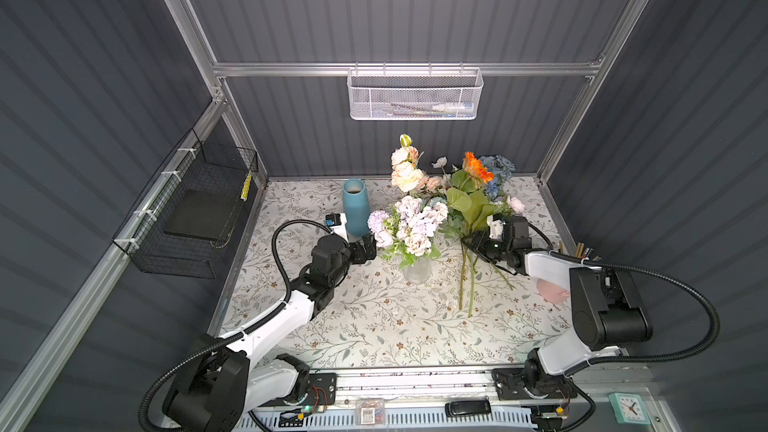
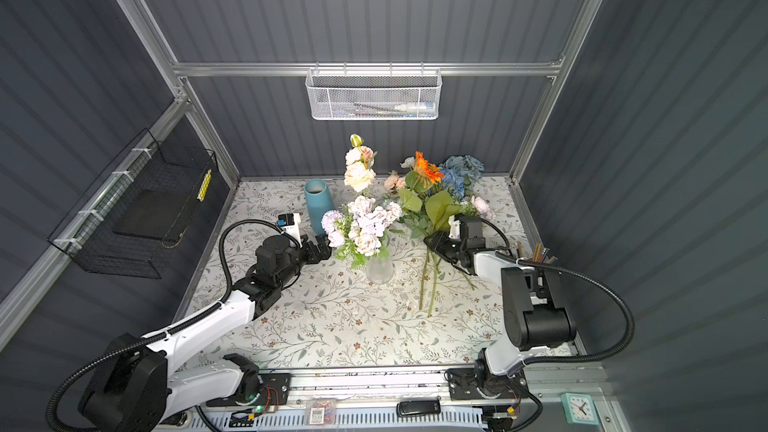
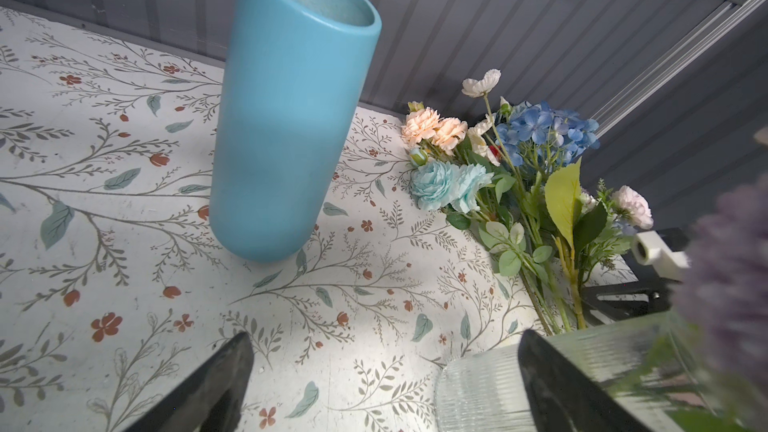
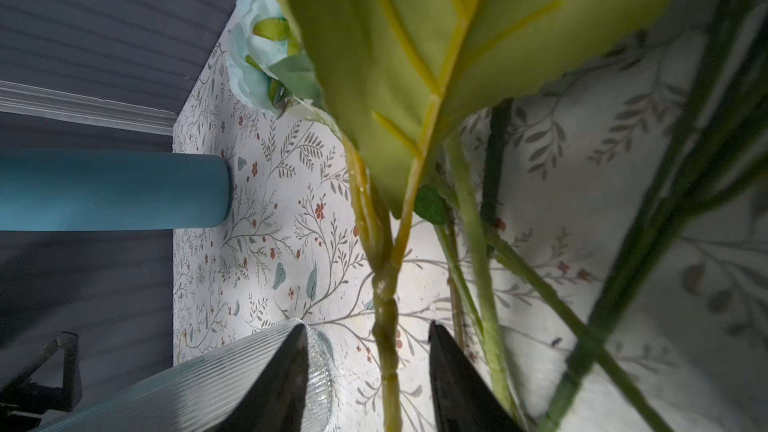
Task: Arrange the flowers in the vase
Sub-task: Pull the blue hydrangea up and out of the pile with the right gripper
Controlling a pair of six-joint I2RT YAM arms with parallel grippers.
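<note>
Right wrist view: the right gripper (image 4: 368, 326) has its jaws spread on either side of a yellow-green flower stem (image 4: 384, 297), not touching it. In a top view the left gripper (image 1: 365, 249) is wide open beside a ribbed clear glass vase (image 1: 417, 271) holding lilac and cream roses (image 1: 415, 222). Farther back, loose flowers (image 1: 471, 197) lie on the floral-patterned table (image 1: 374, 326), near a tall blue cylindrical vase (image 1: 355, 205).

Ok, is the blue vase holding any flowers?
No: the blue vase stands upright with no stems in its mouth; one bunch sits in the glass vase.
</note>
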